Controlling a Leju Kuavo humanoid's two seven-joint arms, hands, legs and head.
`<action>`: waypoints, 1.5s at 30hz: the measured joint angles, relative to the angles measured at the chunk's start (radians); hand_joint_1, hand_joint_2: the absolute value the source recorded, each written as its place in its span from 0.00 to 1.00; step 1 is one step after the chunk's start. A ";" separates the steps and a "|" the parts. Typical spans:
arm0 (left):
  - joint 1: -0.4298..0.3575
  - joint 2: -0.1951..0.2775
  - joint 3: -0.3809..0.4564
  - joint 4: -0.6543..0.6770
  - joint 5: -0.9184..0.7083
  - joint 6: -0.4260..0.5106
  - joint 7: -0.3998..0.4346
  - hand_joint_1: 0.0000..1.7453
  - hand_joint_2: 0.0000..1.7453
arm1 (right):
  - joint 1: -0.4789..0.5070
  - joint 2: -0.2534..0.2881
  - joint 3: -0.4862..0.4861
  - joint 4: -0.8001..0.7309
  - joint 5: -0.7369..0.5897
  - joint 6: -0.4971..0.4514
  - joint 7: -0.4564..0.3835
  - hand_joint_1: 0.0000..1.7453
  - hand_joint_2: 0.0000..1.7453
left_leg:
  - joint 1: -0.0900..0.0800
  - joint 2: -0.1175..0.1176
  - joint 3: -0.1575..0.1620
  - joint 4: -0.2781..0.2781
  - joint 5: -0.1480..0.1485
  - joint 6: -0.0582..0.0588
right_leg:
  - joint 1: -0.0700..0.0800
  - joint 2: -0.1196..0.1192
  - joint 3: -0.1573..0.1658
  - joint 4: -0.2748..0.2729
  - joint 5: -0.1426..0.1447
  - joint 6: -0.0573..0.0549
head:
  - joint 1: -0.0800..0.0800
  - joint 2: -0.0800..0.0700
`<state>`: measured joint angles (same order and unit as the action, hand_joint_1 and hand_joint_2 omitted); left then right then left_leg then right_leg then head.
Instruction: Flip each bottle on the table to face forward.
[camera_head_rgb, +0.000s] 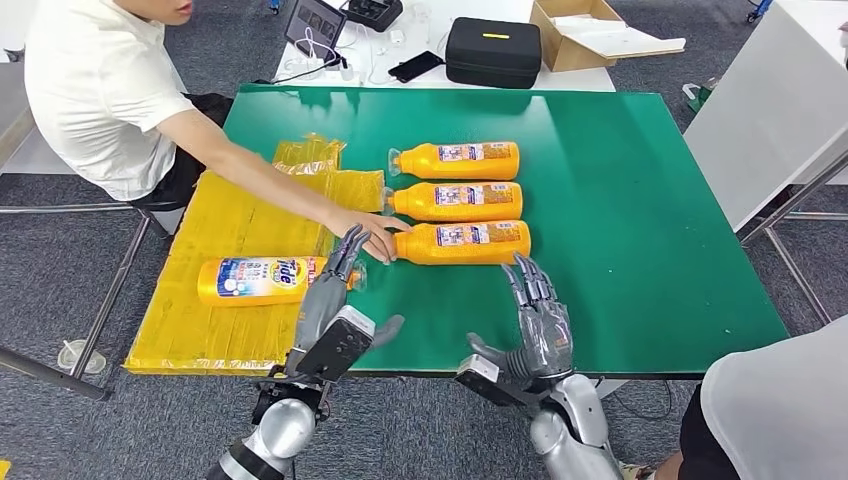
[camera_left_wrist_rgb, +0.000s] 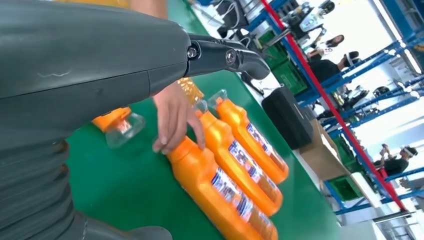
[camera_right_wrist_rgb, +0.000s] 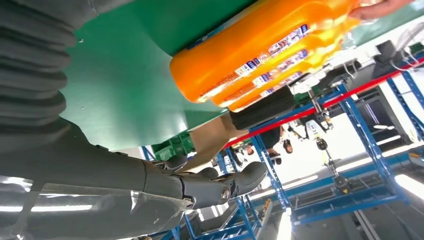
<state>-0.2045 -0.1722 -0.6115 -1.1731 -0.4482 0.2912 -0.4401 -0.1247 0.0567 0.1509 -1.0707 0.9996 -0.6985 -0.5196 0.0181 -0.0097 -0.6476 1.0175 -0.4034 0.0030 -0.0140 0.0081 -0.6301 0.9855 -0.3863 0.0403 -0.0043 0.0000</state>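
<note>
Spanning most of the head view, the green bench (camera_head_rgb: 640, 200) carries a yellow mat (camera_head_rgb: 240, 250) on its left part and four orange bottles lying on their sides.

Three bottles sit in a tight row mid-bench, caps toward the mat: far bottle (camera_head_rgb: 458, 160), middle bottle (camera_head_rgb: 455, 200), near bottle (camera_head_rgb: 462, 242). All three show small-print labels, which I judge to be the back faces, so these likely remain to be flipped.

Fourth bottle (camera_head_rgb: 262, 280) lies on the mat, apart from the row, with its big brand label up. Judged as the one facing forward, so roughly one of four done.

A seated person's hand (camera_head_rgb: 372, 232) reaches across the mat and rests on the neck end of the near bottle.

Left hand (camera_head_rgb: 335, 290): fingers extended and held close together, holding nothing, fingertips just beside the fourth bottle's cap end and near the person's hand.

Right hand (camera_head_rgb: 535, 315): fingers spread, empty, hovering over bare bench just short of the near bottle's base end.
</note>
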 joint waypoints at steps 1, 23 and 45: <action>0.003 -0.003 0.000 -0.003 0.014 -0.004 -0.002 0.00 1.00 | -0.005 -0.006 0.003 0.008 0.003 0.000 0.011 0.00 1.00 | 0.000 0.000 0.000 0.000 0.000 0.000 | 0.000 0.000 0.000 0.000 0.000 0.000 | 0.000 0.000; 0.018 -0.017 -0.076 -0.015 0.067 0.025 0.005 0.00 1.00 | -0.210 -0.103 0.084 0.289 -0.011 0.102 0.148 0.00 1.00 | 0.000 0.000 0.000 0.000 0.000 0.000 | 0.000 0.000 -0.001 0.000 0.000 0.000 | 0.000 0.000; -0.007 -0.026 -0.102 0.015 0.075 0.012 0.006 0.00 1.00 | -0.322 -0.103 0.096 0.460 -0.026 0.234 0.215 0.00 1.00 | 0.000 0.000 0.000 0.000 0.000 0.000 | 0.000 0.000 0.000 0.000 0.001 0.001 | 0.000 0.000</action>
<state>-0.2118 -0.1980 -0.7139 -1.1579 -0.3733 0.3034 -0.4344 -0.4469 -0.0464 0.2466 -0.6105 0.9740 -0.4649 -0.3048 0.0182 -0.0094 -0.6474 1.0176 -0.4030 0.0035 -0.0139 0.0083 -0.6305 0.9856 -0.3857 0.0408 -0.0044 0.0001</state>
